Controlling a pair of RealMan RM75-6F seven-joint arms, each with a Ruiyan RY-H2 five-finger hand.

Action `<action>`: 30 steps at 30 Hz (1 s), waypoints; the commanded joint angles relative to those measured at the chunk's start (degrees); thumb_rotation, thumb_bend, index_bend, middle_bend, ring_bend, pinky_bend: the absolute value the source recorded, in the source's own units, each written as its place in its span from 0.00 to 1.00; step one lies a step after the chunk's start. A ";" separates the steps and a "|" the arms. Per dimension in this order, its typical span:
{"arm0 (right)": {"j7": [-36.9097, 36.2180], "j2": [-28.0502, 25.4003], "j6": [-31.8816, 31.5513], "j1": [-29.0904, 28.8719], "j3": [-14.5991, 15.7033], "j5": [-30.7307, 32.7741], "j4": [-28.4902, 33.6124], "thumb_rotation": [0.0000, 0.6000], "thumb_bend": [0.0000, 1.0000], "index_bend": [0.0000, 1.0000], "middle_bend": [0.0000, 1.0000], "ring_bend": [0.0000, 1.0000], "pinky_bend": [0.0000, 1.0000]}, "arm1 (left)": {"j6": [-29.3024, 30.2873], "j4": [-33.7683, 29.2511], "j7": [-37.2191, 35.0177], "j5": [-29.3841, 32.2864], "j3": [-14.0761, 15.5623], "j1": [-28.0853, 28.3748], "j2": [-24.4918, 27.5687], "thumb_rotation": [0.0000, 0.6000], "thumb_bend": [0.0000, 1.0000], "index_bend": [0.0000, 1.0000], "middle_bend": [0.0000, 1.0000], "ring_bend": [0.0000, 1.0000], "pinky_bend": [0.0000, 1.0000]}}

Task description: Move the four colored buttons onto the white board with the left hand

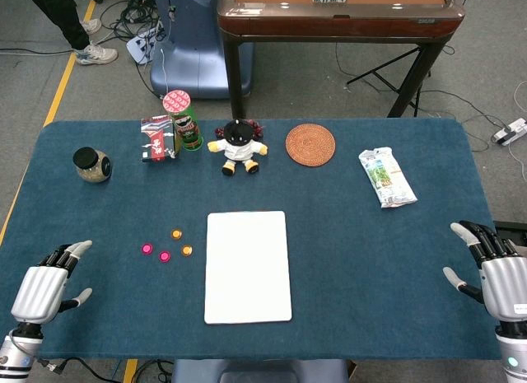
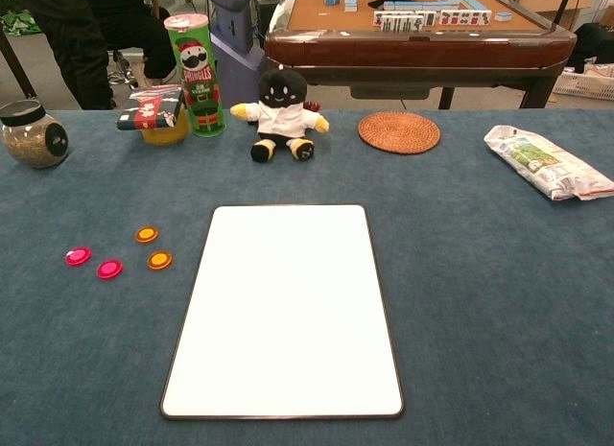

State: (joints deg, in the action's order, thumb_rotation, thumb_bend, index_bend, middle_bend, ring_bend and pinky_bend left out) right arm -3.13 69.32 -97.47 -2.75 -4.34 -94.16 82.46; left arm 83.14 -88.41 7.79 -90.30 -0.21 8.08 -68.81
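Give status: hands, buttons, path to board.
Left hand and right hand open, holding nothing. Four buttons on cloth left of white board, none moved. Nothing in the way.

Two pink buttons (image 2: 94, 263), two orange buttons (image 2: 153, 247), one white board (image 2: 284, 312).

One legible marking found: the brand name "Pringles" reads in white lettering on the side of the green can (image 2: 195, 75) standing at the far left of the table, below the printed mascot face. The can also shows in the head view (image 1: 184, 121), where no lettering is legible. Print on the red-and-dark packet (image 2: 151, 109) beside it and on the snack bag (image 2: 546, 162) at far right cannot be read
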 commanded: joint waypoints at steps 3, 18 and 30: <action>-1.42 -0.60 0.29 0.07 0.35 -0.40 0.16 1.00 0.00 0.23 0.24 0.20 0.35 | 0.70 0.45 -0.81 -1.02 0.03 0.15 -0.30 1.00 0.20 0.17 0.23 0.23 0.42; -3.43 -1.97 -0.44 0.82 0.75 -0.84 1.05 1.00 0.00 0.25 0.26 0.20 0.35 | -5.62 -0.44 -14.08 -9.40 -0.05 9.59 -0.03 1.00 0.17 0.34 1.00 1.00 1.00; -5.13 -2.91 0.00 0.89 0.75 -0.53 1.27 1.00 0.00 0.25 0.26 0.20 0.35 | -22.20 -2.00 -4.66 -0.84 -3.42 19.04 -4.03 1.00 0.16 0.38 1.00 1.00 1.00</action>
State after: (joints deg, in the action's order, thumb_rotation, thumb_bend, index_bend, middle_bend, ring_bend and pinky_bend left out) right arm -8.24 66.43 -97.48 -1.85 -3.61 -94.67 83.72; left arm 63.12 -90.84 1.36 -93.13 -2.72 25.40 -71.49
